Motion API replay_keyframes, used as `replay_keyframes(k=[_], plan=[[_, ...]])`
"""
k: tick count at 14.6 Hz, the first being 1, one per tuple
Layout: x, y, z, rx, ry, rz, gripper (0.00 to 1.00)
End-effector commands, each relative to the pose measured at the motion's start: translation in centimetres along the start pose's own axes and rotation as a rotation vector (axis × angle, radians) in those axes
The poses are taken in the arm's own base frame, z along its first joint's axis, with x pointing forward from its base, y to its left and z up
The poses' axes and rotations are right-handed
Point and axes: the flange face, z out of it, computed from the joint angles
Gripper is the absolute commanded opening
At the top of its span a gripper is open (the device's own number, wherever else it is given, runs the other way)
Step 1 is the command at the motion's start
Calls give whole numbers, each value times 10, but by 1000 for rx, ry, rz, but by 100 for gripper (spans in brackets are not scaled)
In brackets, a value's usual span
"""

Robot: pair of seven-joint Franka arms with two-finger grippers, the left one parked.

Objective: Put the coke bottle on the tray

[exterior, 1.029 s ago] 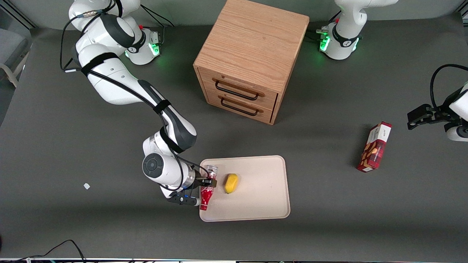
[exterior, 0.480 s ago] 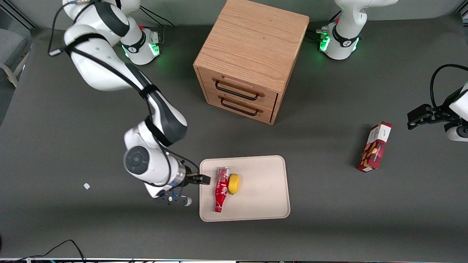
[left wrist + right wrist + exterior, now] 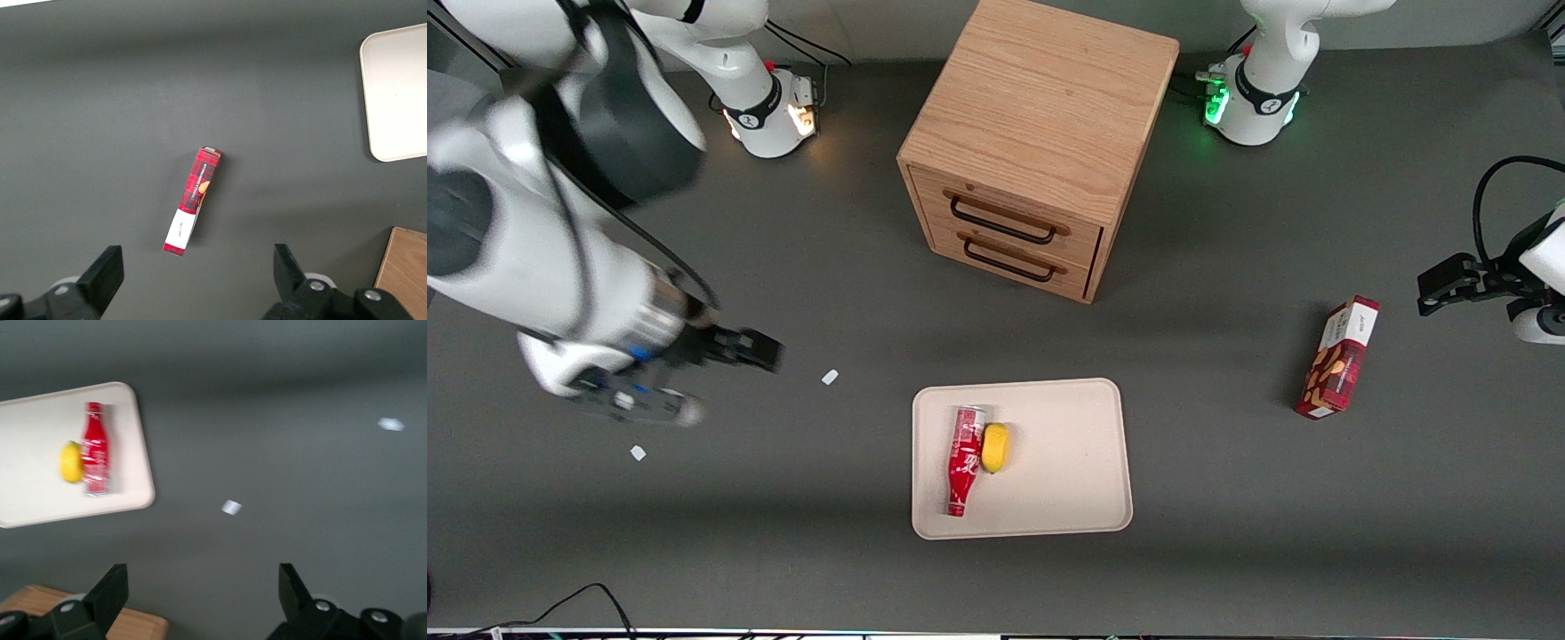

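The wooden drawer cabinet (image 3: 1040,147) stands well away from the claw, farther from the front camera, with two dark handles on its front. The tray (image 3: 1076,471), a flat cream-beige rectangle with rounded corners and a low rim, lies well apart from the claw, toward the parked arm's end and nearer the front camera. The gripper (image 3: 754,348) hangs above bare table at the working arm's end, its fingers (image 3: 107,595) spread wide with nothing between them. The red snack box (image 3: 1337,357) lies much farther off, toward the parked arm's end of the table.

The coke bottle (image 3: 963,460) lies on its side in the tray, near the tray edge closest to the claw: a slim red body with white script lettering, silver base end pointing away from the front camera, red cap toward it. A yellow lemon (image 3: 995,447) touches the bottle's side that faces away from the claw. A small white scrap (image 3: 830,377) lies on the table near the claw; a second scrap (image 3: 638,452) lies nearer the front camera.
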Motion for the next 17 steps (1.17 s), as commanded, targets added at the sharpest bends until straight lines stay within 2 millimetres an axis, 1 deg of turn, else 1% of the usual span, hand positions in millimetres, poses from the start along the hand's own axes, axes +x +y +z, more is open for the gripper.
replay_keyframes(k=[1,2,3,4,6,7,8,9,11,14,15,17], plan=[[-42,64,-51,-27,-41,-10,100],[-56,94,-61,-12,-53,1,100],[-71,115,-59,-1,-67,27,100],[-87,127,-52,4,-61,44,100],[-122,138,-30,12,-14,39,100],[-136,140,-18,14,4,40,100],[-143,142,-11,15,15,41,100],[-144,142,-9,16,10,41,100],[-139,141,-21,19,17,45,100],[-117,135,-44,49,-5,52,100],[-110,134,-48,46,-24,50,100],[-104,135,-56,41,-47,51,100]])
